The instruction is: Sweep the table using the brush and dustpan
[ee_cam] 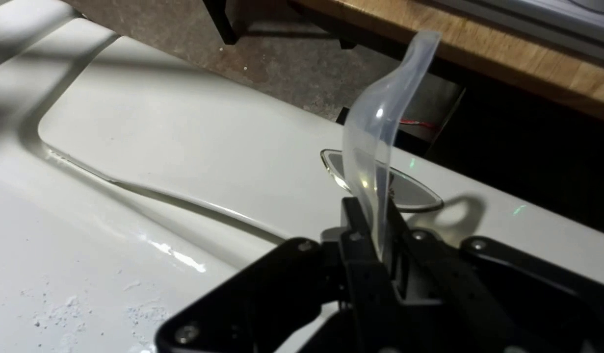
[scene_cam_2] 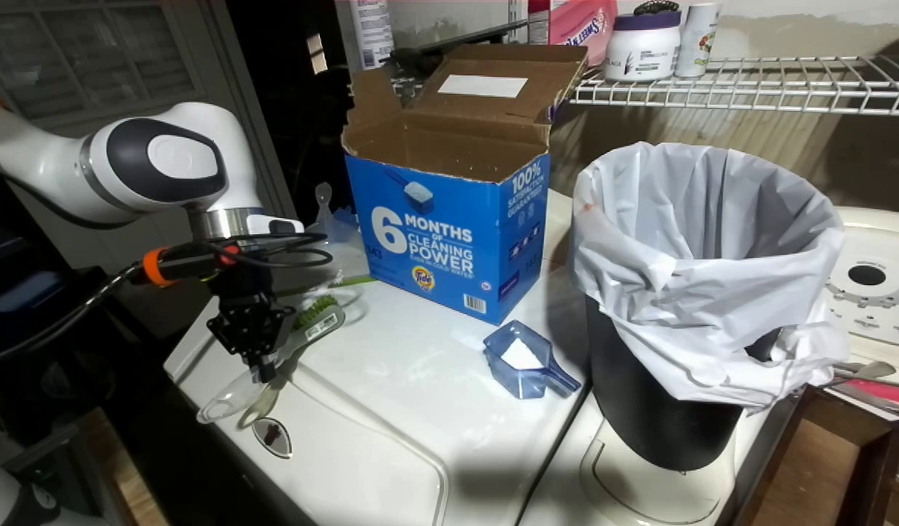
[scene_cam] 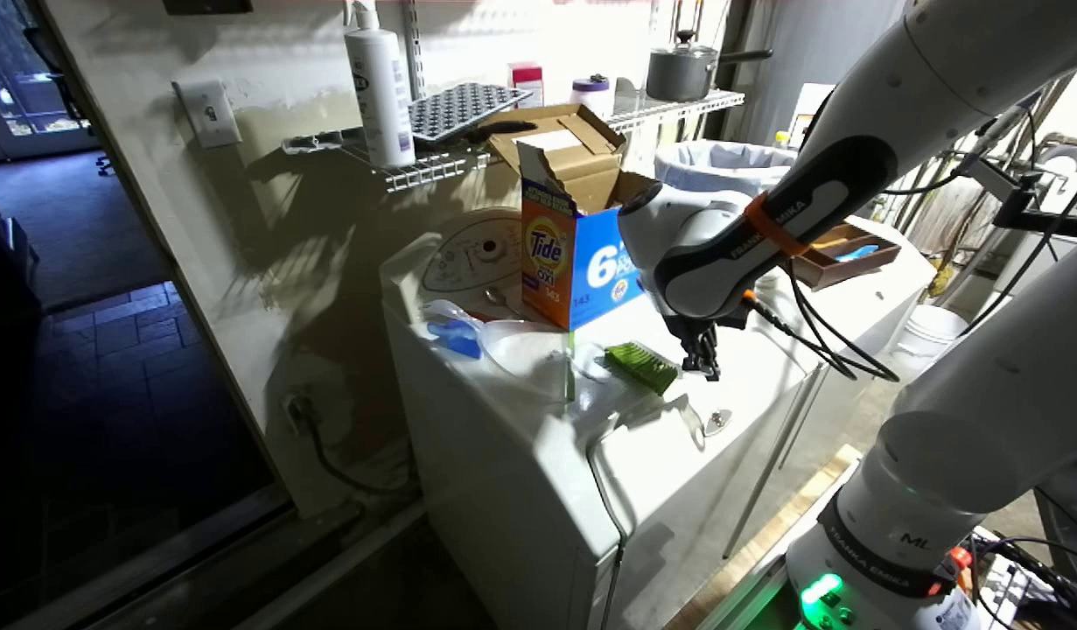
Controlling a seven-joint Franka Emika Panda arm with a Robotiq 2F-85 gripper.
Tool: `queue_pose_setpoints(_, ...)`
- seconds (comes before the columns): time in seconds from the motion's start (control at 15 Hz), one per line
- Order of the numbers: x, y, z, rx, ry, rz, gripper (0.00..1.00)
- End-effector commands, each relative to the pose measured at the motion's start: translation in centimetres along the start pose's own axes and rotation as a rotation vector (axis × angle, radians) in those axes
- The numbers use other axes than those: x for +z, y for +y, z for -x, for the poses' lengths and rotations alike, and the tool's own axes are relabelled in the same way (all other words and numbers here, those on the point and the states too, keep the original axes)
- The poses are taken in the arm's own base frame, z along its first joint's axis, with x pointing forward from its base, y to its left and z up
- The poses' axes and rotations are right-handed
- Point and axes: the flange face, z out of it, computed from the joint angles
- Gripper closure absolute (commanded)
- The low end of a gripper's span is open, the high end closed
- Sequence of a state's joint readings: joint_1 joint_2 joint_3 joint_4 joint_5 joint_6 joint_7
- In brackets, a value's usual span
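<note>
To the left in an exterior view, the dustpan (scene_cam: 525, 357) sits unheld on the white table (scene_cam: 656, 464); a push could slide it. Next, the box (scene_cam: 590, 249) is near the brush (scene_cam: 640, 366), which might bump it. Whether the brush touches down is hard to tell. Rightmost, the claw (scene_cam: 701, 371) pinches its handle (ee_cam: 368, 132); hard rubbing could twist it.
</note>
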State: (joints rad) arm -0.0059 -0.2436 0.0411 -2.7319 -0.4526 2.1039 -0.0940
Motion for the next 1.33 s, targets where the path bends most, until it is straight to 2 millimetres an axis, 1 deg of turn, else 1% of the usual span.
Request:
queue_pose_setpoints(0.0, -0.3, -1.9, -1.9, 0.003, -0.044, 0.005, 0.97)
queue_pose_setpoints(0.2, -0.9, -2.8, -2.9, 0.001, -0.053, 0.009, 0.97)
queue_pose_setpoints(0.73, -2.7, -4.4, -5.2, -0.014, -0.098, -0.043, 0.97)
queue_pose_setpoints(1.27, -3.7, -4.8, -7.1, -0.019, -0.142, -0.065, 0.97)
